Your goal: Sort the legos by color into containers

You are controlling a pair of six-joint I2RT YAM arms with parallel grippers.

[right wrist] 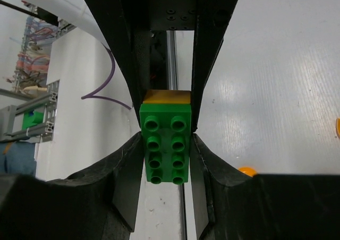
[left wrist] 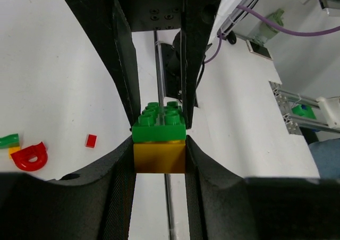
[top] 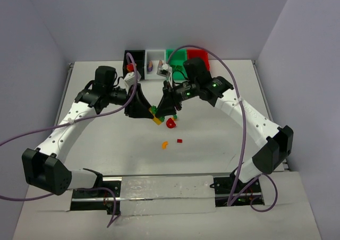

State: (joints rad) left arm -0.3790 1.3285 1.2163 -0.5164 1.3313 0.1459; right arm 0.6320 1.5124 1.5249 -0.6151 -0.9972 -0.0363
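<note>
Four little open-top plastic bins sit in a row at the far edge of the white surface: black bin, white bin, green bin, red bin. The black one has a red piece in it. There's something small and purplish in the white one, too tiny to make out. The right arm hides most of the green and red bins, so I can't tell what's in them.

Both arms meet mid-surface over one stack, a green brick pressed onto an orange-yellow brick. The green one is glossy with eight round studs, and the yellow one has smooth flat sides. The left fingers are clamped on the yellow brick. The right fingers are squeezed against the sides of the green brick. The pads look matte black and curved.

Loose on the surface nearby are a shiny red arch piece, a tiny flat red square, an orange curved piece and a small green-and-yellow bit.
</note>
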